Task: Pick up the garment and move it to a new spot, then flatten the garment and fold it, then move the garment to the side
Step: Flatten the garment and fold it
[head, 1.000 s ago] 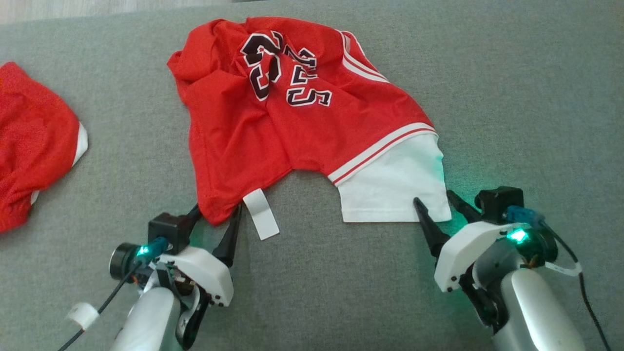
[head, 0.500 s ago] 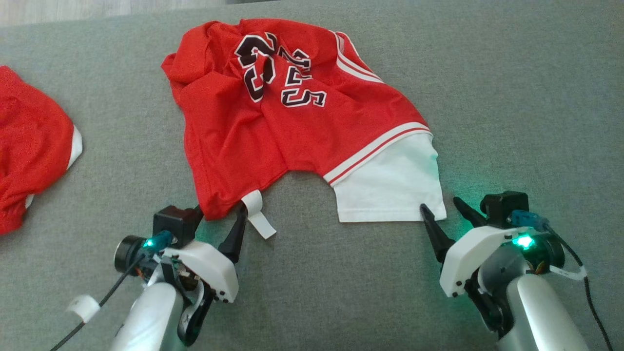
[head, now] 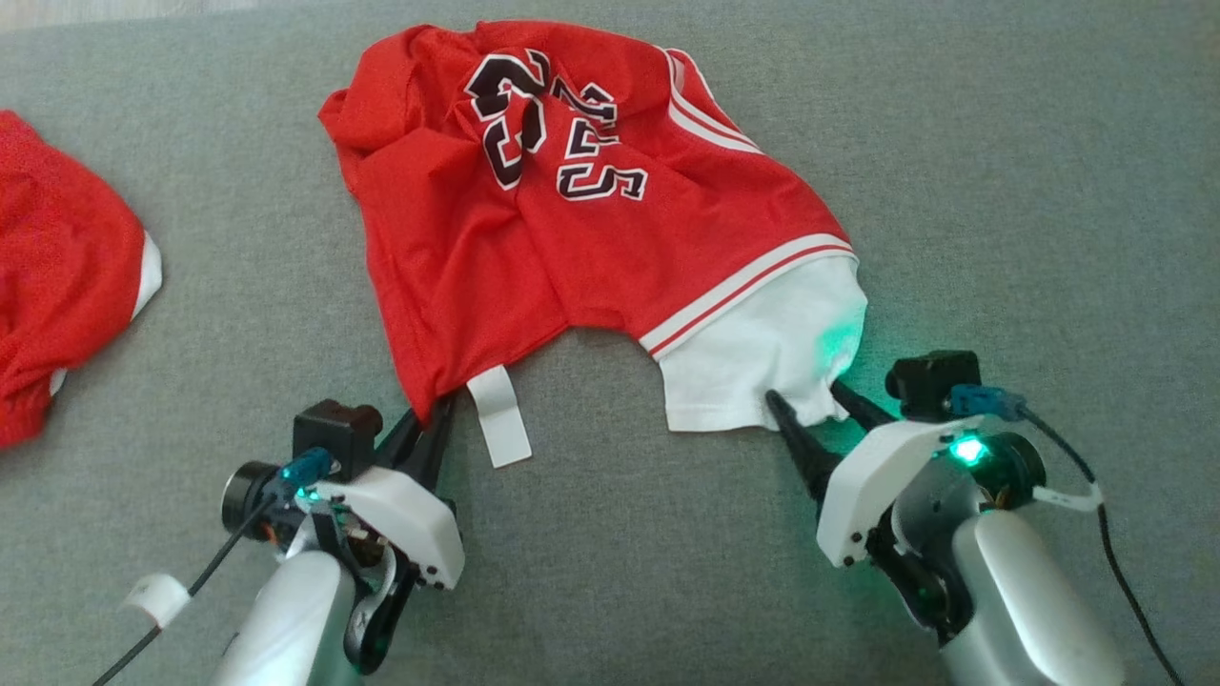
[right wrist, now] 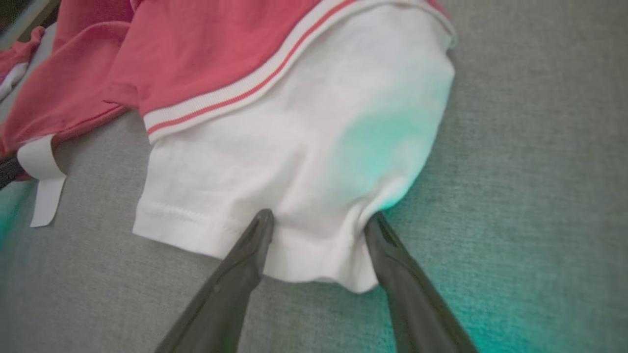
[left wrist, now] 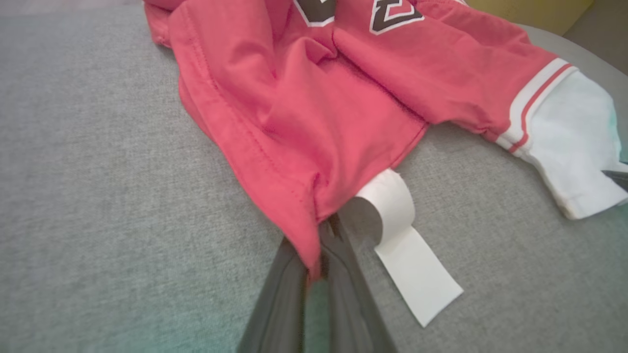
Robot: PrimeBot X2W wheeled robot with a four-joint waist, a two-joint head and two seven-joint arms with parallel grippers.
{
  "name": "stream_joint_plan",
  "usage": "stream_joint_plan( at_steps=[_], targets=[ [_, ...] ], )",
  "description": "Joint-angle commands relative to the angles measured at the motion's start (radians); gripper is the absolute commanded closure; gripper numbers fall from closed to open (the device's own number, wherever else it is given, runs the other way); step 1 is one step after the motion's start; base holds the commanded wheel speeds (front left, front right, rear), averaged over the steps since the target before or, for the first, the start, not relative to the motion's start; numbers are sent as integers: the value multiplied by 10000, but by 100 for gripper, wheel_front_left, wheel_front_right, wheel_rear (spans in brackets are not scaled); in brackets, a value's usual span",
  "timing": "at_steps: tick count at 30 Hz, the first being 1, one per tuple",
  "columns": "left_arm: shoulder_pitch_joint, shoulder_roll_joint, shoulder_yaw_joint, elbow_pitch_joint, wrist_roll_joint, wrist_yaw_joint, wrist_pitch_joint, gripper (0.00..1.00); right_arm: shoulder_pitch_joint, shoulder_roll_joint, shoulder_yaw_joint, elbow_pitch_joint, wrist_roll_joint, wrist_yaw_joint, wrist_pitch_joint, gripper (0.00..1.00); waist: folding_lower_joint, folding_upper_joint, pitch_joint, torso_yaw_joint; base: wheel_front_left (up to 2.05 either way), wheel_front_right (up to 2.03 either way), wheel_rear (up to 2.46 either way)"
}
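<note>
**A:** Where did the garment lie, and what held it?

**B:** The crumpled red mesh jersey with black-and-white numerals lay on the grey woven cushion surface, in the middle and towards the far side. The left gripper had its fingers pressed together on the jersey's red hem corner, just beside the white fabric label strip. The right gripper stood with its fingers apart, straddling a corner of the white sleeve. It touched the cloth but was not clamped on it.

**A:** What could have gone wrong from there?

**B:** A lift with only one side clamped would likely have dragged the jersey askew and bunched it further. In the right wrist view the sleeve hem puckered between the fingers, so closing there might have caught a single layer or a thin fold that slipped out. The left pinch looked narrow and sat right at the edge, so the mesh could have pulled free under the garment's own weight. The label curled against one finger and might have snagged.

**A:** And room to move?

**B:** There was plenty of grey surface to the right and in front of the grippers. On the left, a second red garment with white trim lay well apart from the jersey, so that side was tighter. The cushion's far edge ran just beyond the jersey's top, with pale floor past it. Carrying the jersey that way risked it hanging over the edge.
</note>
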Motion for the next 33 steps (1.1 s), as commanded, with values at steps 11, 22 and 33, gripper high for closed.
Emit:
stream_joint_plan(
  at_steps=[11, 22, 33],
  targets=[
    [-216, 491, 1035, -1939, -1644, -25, -31, 100, -378, 103, -726, -1786, 3984, 79, -1789, 100, 1, 0, -634, -177, 0, 0, 0],
    [-785, 1603, 1890, -8041, -4575, 147, 2651, 100, 128, 103, -3293, -7864, 5014, 79, 216, 100, 1, 0, -1499, -439, 0, 0, 0],
    [-4764, 2237, 2372, -8777, -5849, 996, 4972, 100, -4775, 103, -5148, -8195, 4991, 79, 3378, 100, 1, 0, -430, -880, 0, 0, 0]
  ],
)
